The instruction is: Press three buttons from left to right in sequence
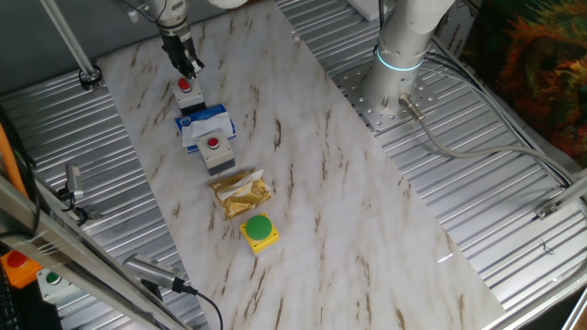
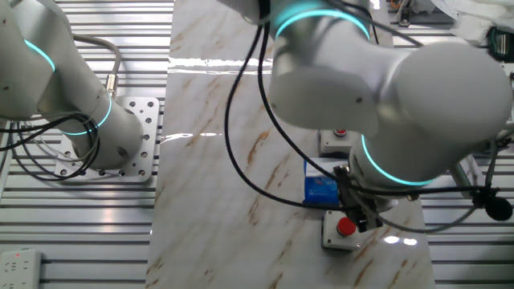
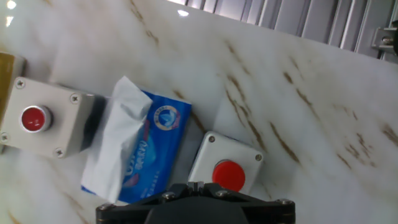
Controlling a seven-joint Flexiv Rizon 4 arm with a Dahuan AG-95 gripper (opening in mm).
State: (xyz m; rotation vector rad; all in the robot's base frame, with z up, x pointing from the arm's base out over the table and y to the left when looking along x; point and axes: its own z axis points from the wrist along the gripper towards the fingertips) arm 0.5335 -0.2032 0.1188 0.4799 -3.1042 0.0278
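Observation:
Three buttons stand in a row on the marble table [image 1: 367,192]. A grey-white box with a red cap [image 1: 186,91] is farthest, a second one [image 1: 215,149] sits in the middle, and a yellow box with a green dome [image 1: 260,230] is nearest. My gripper [image 1: 190,64] hangs just above the far box. In the hand view its shut fingertips [image 3: 196,185] sit just left of that box's red cap [image 3: 228,175], with nothing held. The second box [image 3: 43,118] lies to the left. From the other side, the arm covers much of the row, and the gripper [image 2: 357,215] is by the red cap [image 2: 345,228].
A blue tissue pack [image 1: 205,126] lies between the two grey-white boxes. A crinkled gold foil packet [image 1: 242,193] lies between the second box and the yellow box. The arm's base [image 1: 404,55] stands at the back right. An orange box [image 1: 14,266] sits off the table, front left.

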